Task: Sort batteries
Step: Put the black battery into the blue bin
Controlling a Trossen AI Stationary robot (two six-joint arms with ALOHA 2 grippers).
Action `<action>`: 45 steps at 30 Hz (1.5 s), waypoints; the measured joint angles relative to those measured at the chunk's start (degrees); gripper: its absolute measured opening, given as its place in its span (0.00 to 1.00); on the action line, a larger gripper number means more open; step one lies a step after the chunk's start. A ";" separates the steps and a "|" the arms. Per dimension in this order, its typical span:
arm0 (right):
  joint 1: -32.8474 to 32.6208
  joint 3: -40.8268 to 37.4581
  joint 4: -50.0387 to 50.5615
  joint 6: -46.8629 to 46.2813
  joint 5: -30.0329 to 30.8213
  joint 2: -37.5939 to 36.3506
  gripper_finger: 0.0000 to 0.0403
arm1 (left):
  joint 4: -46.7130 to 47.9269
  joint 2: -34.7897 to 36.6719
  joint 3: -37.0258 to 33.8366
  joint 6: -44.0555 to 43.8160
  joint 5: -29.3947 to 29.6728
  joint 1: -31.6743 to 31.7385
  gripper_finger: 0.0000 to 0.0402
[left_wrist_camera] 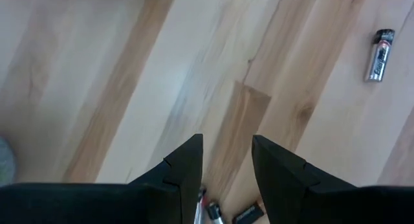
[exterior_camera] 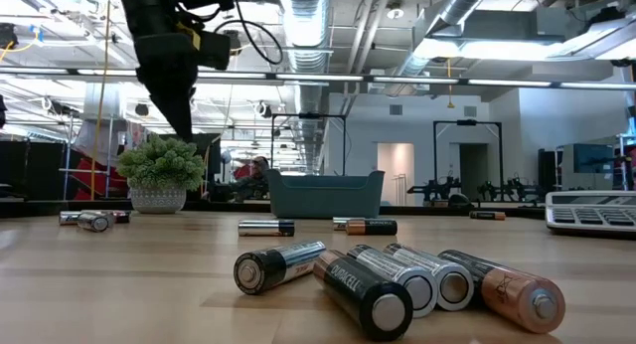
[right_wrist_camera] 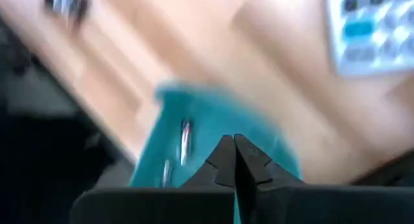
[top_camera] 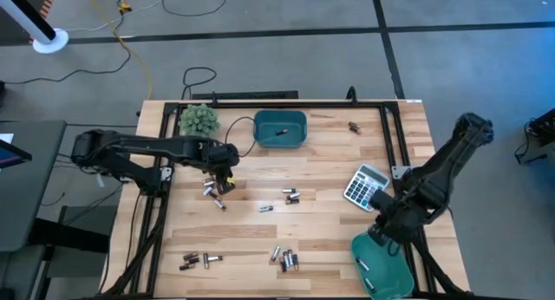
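Note:
Batteries lie scattered on the wooden table: a cluster [top_camera: 213,192] just below my left gripper [top_camera: 227,175], a few at the middle [top_camera: 290,196], and groups near the front edge [top_camera: 284,259] [top_camera: 199,261]. My left gripper [left_wrist_camera: 226,143] hangs open above the wood with nothing between its fingers; battery ends [left_wrist_camera: 213,213] show just behind them. My right gripper [top_camera: 384,233] is shut and empty above the near-right teal bin [top_camera: 381,267], which holds batteries [right_wrist_camera: 185,136]. A second teal bin [top_camera: 280,128] at the far middle holds one battery.
A grey-white calculator [top_camera: 364,185] lies at the right, beside my right arm. A small potted plant [top_camera: 199,120] stands at the far left next to the far bin. One battery [top_camera: 354,126] lies alone at the far right. Black frame rails run along the table's left and right sides.

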State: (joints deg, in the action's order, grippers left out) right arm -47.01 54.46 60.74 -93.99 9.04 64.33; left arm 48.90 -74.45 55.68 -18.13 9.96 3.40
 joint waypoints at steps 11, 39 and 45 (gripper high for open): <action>15.23 0.00 -13.62 19.37 19.69 0.68 0.02 | 6.63 1.18 -0.59 -2.89 0.43 -0.13 0.32; 21.73 0.00 -27.22 28.41 6.60 12.83 0.01 | 0.16 9.09 -18.51 -6.81 0.64 4.34 0.32; 22.04 0.00 -27.27 28.45 6.60 12.81 0.01 | -0.55 4.03 -18.51 -1.70 -1.47 6.78 0.32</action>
State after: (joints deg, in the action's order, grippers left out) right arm -24.97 54.46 33.47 -65.54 15.64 77.14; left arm 48.35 -70.42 37.17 -19.83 8.50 10.18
